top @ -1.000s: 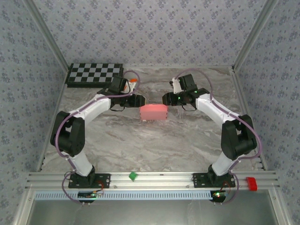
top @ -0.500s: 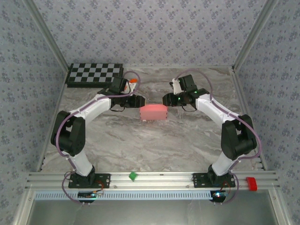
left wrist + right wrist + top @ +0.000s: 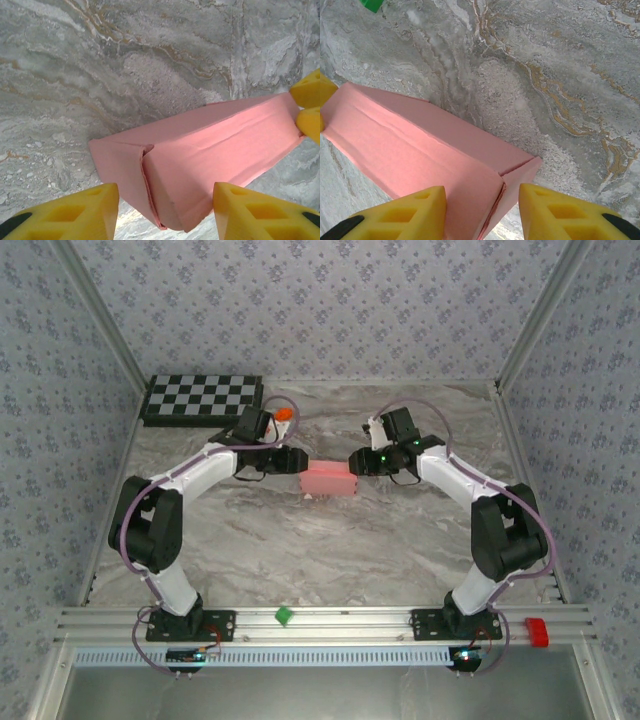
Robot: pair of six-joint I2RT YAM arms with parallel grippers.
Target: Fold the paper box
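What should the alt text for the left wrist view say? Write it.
A pink box lies on a marble table, its near end between the yellow fingers of the open left hand. The right hand is at its far end.

In the left wrist view the bottom edge cuts off the yellow fingers [image 3: 70, 215] of the left end effector [image 3: 165, 205], the right edge clips the right end effector [image 3: 304, 107] to two yellow tips, and whether either pair presses the paper box [image 3: 200, 155] or merely flanks it cannot be told. In the right wrist view the box's near end runs out under the bottom edge and a green block [image 3: 371, 4] is sliced by the top edge. From above, both box ends are hidden beneath the end effectors, and a small orange object [image 3: 285, 413] is partly hidden behind the left arm [image 3: 210, 465].
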